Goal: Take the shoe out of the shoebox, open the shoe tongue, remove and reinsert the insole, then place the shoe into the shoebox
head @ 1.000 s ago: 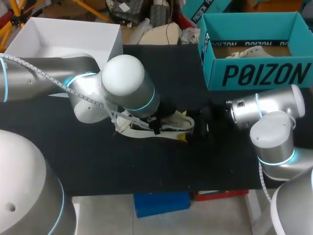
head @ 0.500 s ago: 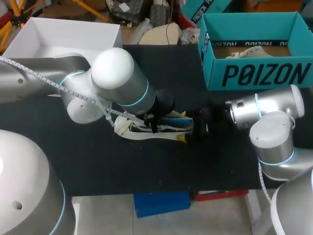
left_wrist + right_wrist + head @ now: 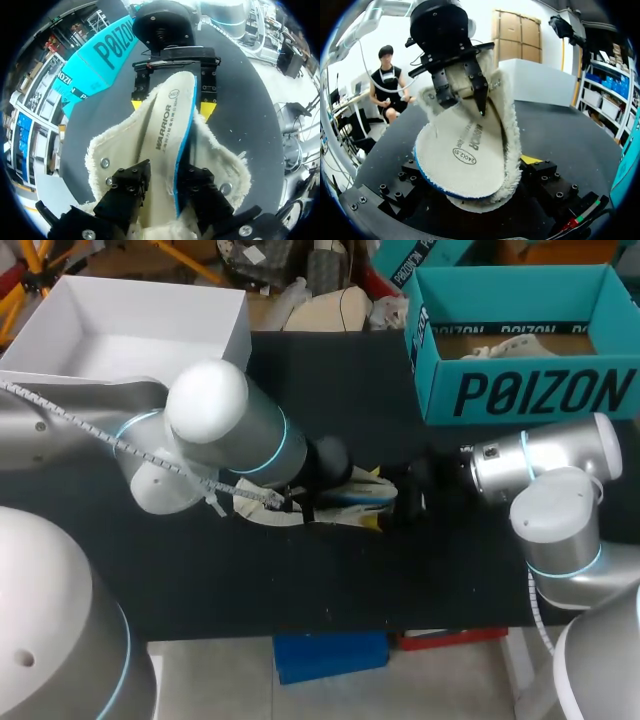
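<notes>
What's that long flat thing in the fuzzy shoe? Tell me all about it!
That is the insole. It is long and rounded, cream and soft-looking on top with dark print, and blue along its edge. It sits tilted, partly lifted from the fluffy shoe. The left tool pinches one end from both sides; the other end points toward the right tool, which grips the shoe.

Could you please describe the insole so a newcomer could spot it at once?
At the middle of the black table, a cream fleece-lined shoe sits gripped between the right end effector's yellow tips. The insole is the long flat pad lying in its opening, pinched by the left end effector. Unlike the fluffy lining, it is smooth, printed and edged in blue.
</notes>
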`<action>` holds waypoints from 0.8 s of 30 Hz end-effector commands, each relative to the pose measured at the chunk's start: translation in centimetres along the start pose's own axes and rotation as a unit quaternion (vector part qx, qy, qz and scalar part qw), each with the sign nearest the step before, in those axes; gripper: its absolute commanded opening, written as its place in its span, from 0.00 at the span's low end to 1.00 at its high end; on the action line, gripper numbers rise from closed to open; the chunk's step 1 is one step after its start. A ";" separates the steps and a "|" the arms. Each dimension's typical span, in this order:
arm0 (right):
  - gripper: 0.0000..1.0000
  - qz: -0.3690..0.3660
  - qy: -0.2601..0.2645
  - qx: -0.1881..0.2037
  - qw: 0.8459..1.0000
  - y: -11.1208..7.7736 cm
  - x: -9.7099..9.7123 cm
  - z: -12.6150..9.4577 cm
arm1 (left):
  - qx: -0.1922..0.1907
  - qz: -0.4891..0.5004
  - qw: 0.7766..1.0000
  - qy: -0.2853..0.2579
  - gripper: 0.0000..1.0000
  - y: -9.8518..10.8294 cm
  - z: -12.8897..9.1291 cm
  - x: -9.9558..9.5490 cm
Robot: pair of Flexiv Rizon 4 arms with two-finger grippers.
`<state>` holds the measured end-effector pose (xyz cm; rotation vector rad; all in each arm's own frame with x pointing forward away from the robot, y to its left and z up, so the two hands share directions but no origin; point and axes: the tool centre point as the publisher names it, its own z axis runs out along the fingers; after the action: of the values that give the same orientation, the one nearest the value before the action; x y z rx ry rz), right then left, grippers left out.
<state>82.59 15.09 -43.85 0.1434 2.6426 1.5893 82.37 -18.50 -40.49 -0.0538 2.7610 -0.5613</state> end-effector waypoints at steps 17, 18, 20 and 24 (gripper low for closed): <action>0.00 0.000 0.000 0.001 1.000 -0.2 0.1 0.2 | 0.054 0.013 0.998 -0.038 0.31 -2.2 2.4 0.3; 0.00 0.000 0.000 0.001 1.000 -0.2 0.1 0.2 | 0.058 0.016 0.998 -0.037 0.31 -2.5 2.4 0.3; 0.00 0.000 0.000 0.001 1.000 -0.2 0.1 0.2 | 0.065 0.019 0.997 -0.034 0.30 -3.1 2.3 0.4; 0.00 0.000 0.000 0.001 1.000 -0.2 0.1 0.2 | 0.076 0.032 0.996 -0.019 0.27 -3.9 2.1 0.7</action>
<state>82.59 15.07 -43.85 0.1440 2.6424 1.5888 82.07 -22.75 -40.61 0.0322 2.6442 -0.7213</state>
